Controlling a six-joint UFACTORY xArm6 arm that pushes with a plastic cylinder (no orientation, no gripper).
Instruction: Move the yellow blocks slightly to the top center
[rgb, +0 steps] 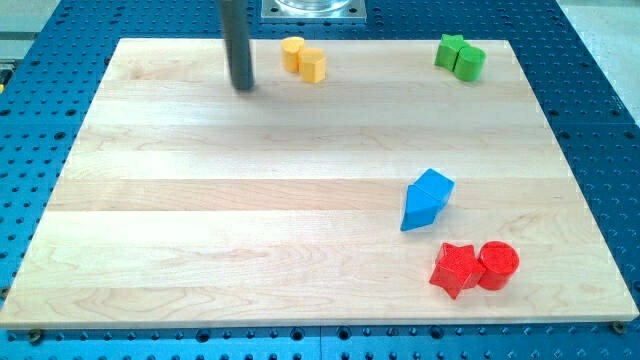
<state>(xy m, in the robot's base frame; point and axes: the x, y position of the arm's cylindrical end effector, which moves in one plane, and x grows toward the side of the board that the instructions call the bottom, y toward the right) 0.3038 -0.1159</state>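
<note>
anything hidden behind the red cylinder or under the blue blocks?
Nothing shows behind the red cylinder; the red star touches it on the view's left. The blue blocks lie on the wooden board; beneath them is covered.

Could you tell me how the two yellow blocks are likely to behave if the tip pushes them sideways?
The yellow blocks touch, so they would probably slide together. Both look squat, so tipping seems unlikely. An off-centre push from my tip, now to their left, may split them.
</note>
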